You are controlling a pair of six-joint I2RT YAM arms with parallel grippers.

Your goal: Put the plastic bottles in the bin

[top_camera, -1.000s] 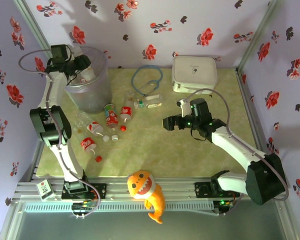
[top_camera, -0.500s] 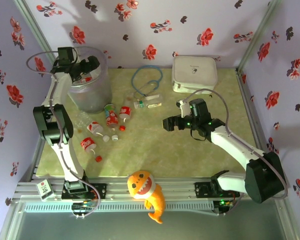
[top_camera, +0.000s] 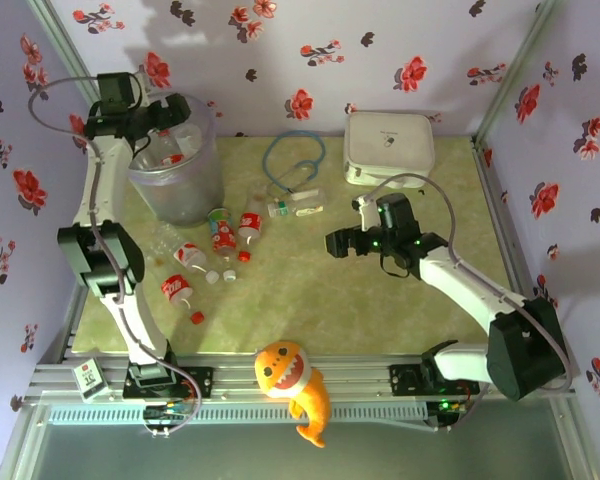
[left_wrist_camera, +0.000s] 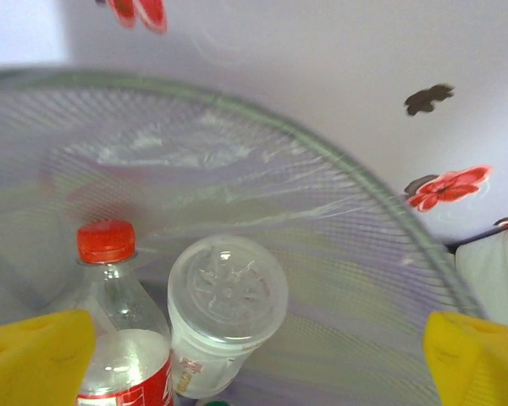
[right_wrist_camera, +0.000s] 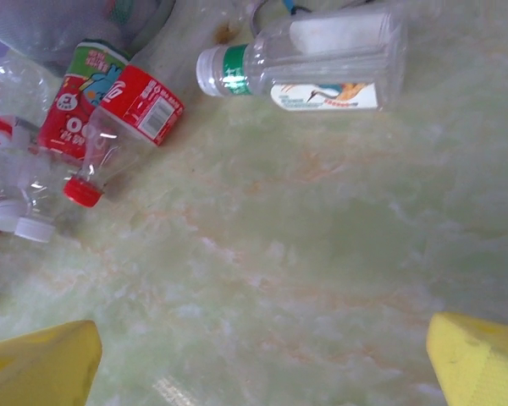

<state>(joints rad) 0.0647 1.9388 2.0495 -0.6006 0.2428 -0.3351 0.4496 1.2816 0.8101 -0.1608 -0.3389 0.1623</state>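
Bottles (left_wrist_camera: 227, 298) rest in the bin (left_wrist_camera: 347, 245) beneath the wide, empty left gripper (left_wrist_camera: 256, 359); right gripper (right_wrist_camera: 262, 355), likewise, aims at loose bottles (right_wrist_camera: 123, 110) to fetch.

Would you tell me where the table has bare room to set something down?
The middle is bare, between the scattered bottles, the right gripper and the toy fish. So is the right side, in front of the white case. Beside the bin it is crowded with bottles.

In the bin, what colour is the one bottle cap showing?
The cap is red; left wrist view.
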